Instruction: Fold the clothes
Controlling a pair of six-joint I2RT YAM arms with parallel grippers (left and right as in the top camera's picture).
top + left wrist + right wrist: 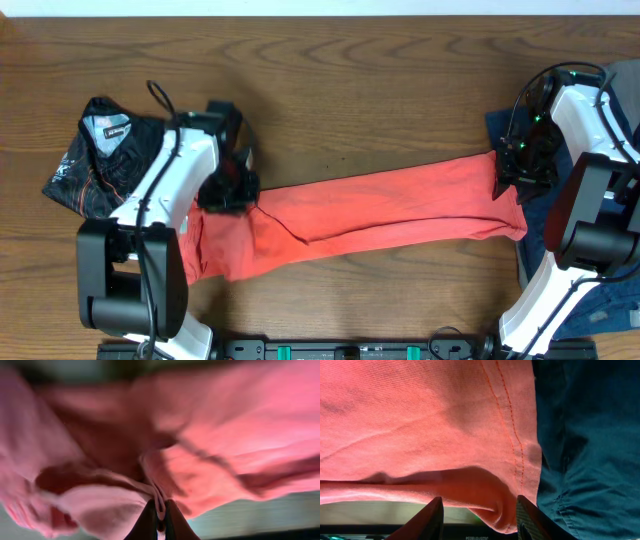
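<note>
The coral-red T-shirt (370, 210) lies stretched in a long band across the table, from the left arm to the right arm. Its lettering is hidden. My left gripper (228, 190) is shut on a pinch of the shirt's fabric (160, 502) at the shirt's left part; the fabric is bunched around the fingers (159, 522). My right gripper (520, 175) is open over the shirt's right end. In the right wrist view a folded hem edge of the shirt (495, 505) sits between the spread fingers (480, 517), not clamped.
A black garment with red-and-white print (105, 150) lies at the far left beside the left arm. A navy blue garment (600, 290) lies under the right arm and shows beside the shirt's hem (590, 440). Bare wood table (380, 90) lies behind the shirt.
</note>
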